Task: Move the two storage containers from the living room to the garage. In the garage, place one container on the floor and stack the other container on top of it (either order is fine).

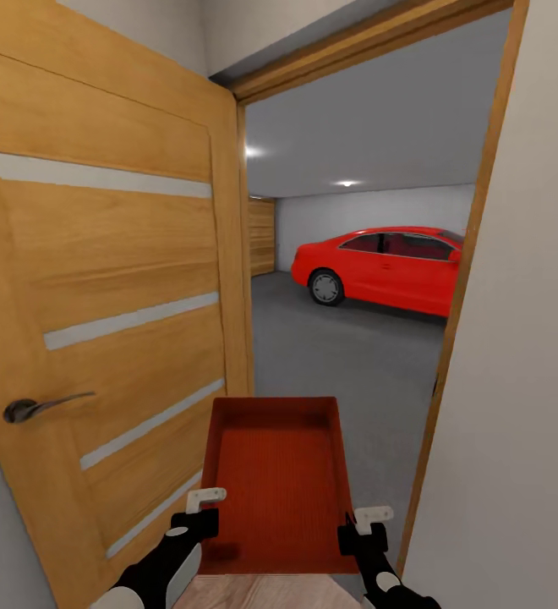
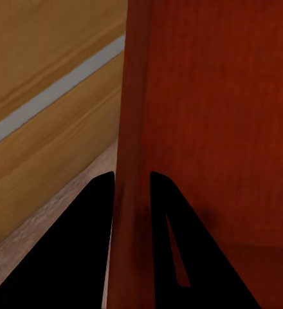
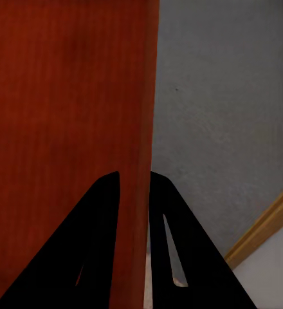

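Observation:
A red-orange open-top storage container (image 1: 272, 482) is held in front of me at the garage doorway. My left gripper (image 1: 203, 518) is shut on its left wall (image 2: 132, 193), one finger inside and one outside. Its right wall (image 3: 135, 193) is clamped the same way by my right gripper (image 1: 355, 531). Through the doorway lies the garage with its dark grey floor (image 1: 355, 355) and a red car (image 1: 385, 266). In the right wrist view the grey floor (image 3: 225, 116) shows beside the box.
An open wooden door (image 1: 101, 296) with a dark lever handle (image 1: 34, 408) stands close on my left. The wooden door frame (image 1: 456, 313) and a grey wall (image 1: 524, 381) are close on my right. Light wood planks (image 1: 262, 592) lie under the container's near end.

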Motion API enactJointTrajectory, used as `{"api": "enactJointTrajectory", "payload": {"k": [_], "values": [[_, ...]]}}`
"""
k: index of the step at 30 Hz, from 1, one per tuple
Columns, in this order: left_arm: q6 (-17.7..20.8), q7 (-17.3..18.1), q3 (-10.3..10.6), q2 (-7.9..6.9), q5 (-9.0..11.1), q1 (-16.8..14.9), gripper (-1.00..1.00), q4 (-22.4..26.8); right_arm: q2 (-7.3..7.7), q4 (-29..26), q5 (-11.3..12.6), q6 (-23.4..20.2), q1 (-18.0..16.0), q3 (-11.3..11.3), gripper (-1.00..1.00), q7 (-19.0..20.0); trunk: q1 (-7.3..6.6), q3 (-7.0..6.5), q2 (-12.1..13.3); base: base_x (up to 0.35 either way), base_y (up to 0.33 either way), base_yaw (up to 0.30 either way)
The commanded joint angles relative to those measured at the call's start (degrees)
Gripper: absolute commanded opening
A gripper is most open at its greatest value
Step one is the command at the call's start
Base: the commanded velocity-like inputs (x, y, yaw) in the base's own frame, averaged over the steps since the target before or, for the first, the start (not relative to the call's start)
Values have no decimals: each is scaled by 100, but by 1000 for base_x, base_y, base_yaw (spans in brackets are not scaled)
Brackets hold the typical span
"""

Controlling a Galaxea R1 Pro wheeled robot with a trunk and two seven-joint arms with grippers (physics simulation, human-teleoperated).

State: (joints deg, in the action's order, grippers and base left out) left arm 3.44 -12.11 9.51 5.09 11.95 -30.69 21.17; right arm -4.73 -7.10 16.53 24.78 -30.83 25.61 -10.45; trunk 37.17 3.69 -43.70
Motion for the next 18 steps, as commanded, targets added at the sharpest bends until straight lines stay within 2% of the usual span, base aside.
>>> {"api": "enactJointTrajectory", "payload": {"k": [1,11,18], "values": [[41,-89,42,-52,62,2,-100,-7,25,-2,66,457,-11,-48,-100,-378,4,10,-8,249,216,-215],[42,-89,42,-52,62,2,-100,-7,25,-2,45,457,-11,-48,-100,-378,4,10,-8,249,216,-45],[41,-89,42,-52,62,2,-100,-7,25,-2,86,457,-11,-48,-100,-379,4,10,-8,249,216,-224]]}}
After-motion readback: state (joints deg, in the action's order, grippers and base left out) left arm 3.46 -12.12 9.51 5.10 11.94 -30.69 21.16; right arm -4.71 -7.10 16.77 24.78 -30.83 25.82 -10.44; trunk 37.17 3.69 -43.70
